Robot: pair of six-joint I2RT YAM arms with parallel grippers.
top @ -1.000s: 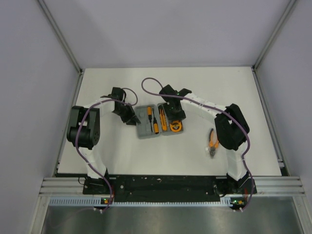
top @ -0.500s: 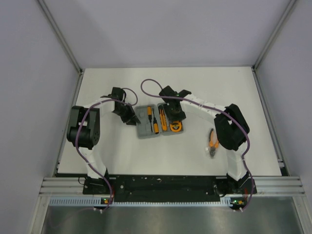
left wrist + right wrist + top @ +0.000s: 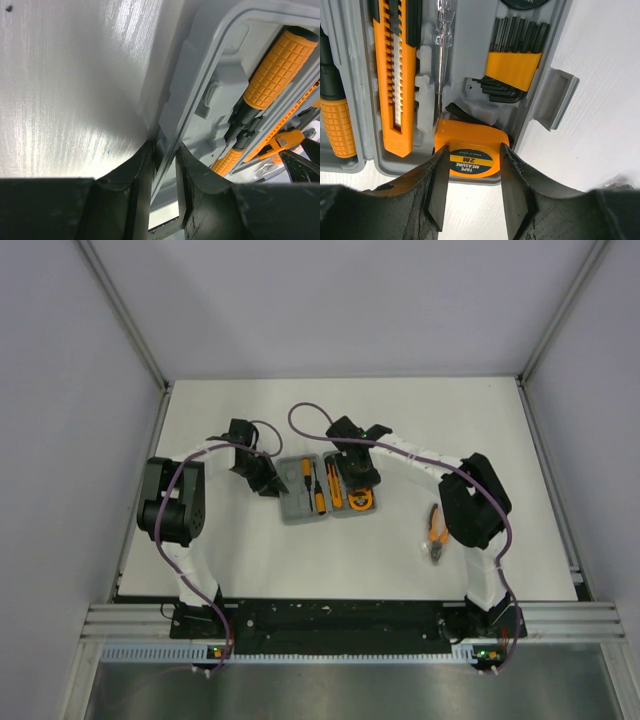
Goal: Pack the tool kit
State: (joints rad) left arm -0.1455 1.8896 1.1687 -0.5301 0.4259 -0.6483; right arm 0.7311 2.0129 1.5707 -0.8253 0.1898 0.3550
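REMOTE STATION: The grey tool case [image 3: 322, 490] lies open and flat near the middle of the white table [image 3: 300, 565], between the two arms I am running.

The left fingers [image 3: 141, 182] are closed on the case's left rim, with the thin grey wall pinched between them. Just inside that half, an orange-handled screwdriver [image 3: 280, 67] sits in its moulded slot.

Over the other half, the right fingers [image 3: 438, 187] stand apart on either side of the orange tape measure [image 3: 471, 161]. It rests in a corner recess with its "TAPE MEASURE 2M" label facing up. I cannot tell whether the fingers press on it or merely straddle it.

The same half holds an orange utility knife [image 3: 395, 75], a clear-handled tester screwdriver [image 3: 443, 30] and a set of black hex keys [image 3: 512, 70] in an orange holder. A grey latch [image 3: 555, 97] juts from the case's side edge.

Out on the table, well apart from the case, the orange-handled pliers [image 3: 437, 528] lie just beside the right arm [image 3: 470, 505].
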